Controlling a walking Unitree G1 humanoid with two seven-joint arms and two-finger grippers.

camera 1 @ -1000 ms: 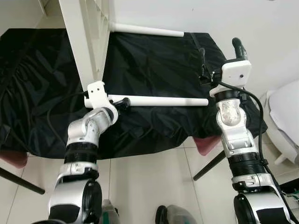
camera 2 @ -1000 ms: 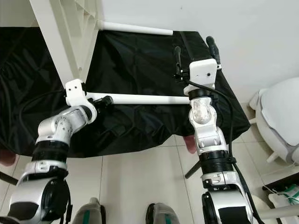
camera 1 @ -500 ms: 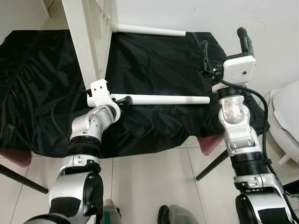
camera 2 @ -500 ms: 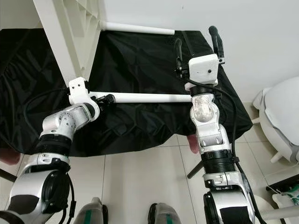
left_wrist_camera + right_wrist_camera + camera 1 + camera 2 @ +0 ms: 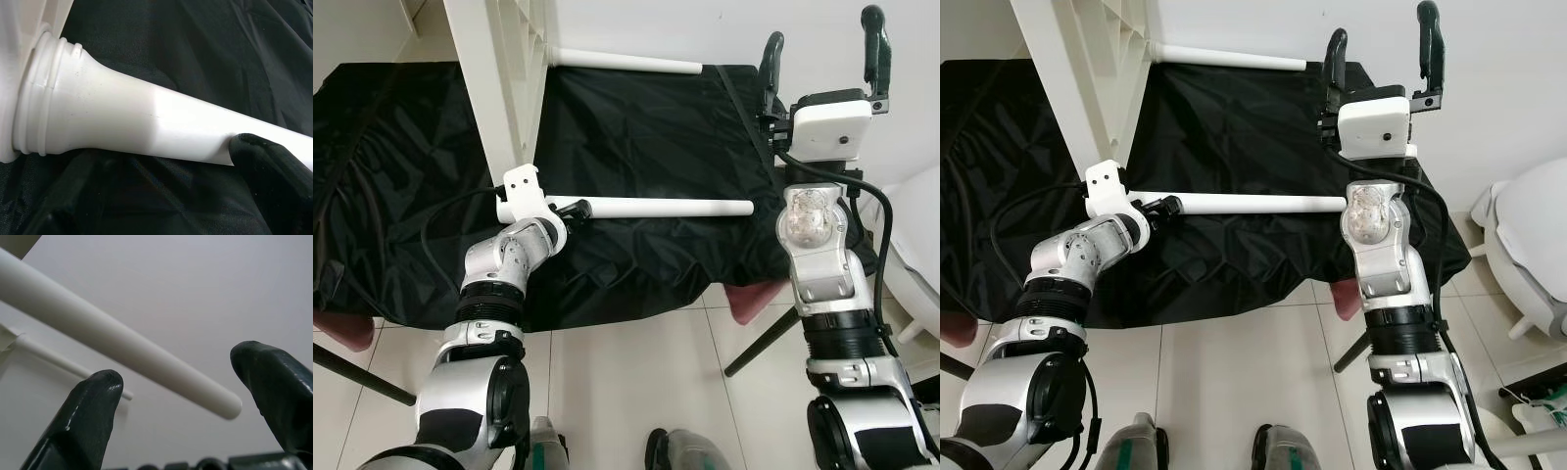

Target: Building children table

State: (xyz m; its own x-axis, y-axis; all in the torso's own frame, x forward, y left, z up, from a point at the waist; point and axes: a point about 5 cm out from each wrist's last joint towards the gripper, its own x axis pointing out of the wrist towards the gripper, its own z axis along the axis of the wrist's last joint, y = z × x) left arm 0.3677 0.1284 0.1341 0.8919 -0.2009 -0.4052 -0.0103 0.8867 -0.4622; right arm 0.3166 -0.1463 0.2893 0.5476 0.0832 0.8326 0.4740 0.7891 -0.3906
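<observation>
Table frame [image 5: 494,69], white, stood on edge on a black cloth [image 5: 646,127] spread over the counter; no writing was readable anywhere. You had the left gripper [image 5: 570,210] open at a white leg [image 5: 656,208] lying across the cloth, its collared end against the frame. Your right gripper [image 5: 820,49] was raised near the white wall [image 5: 754,29], fingers spread and holding nothing. A second leg [image 5: 626,64] lay by the wall. Pale tile floor [image 5: 636,382] showed below.

no readable text, labels or numbers anywhere
</observation>
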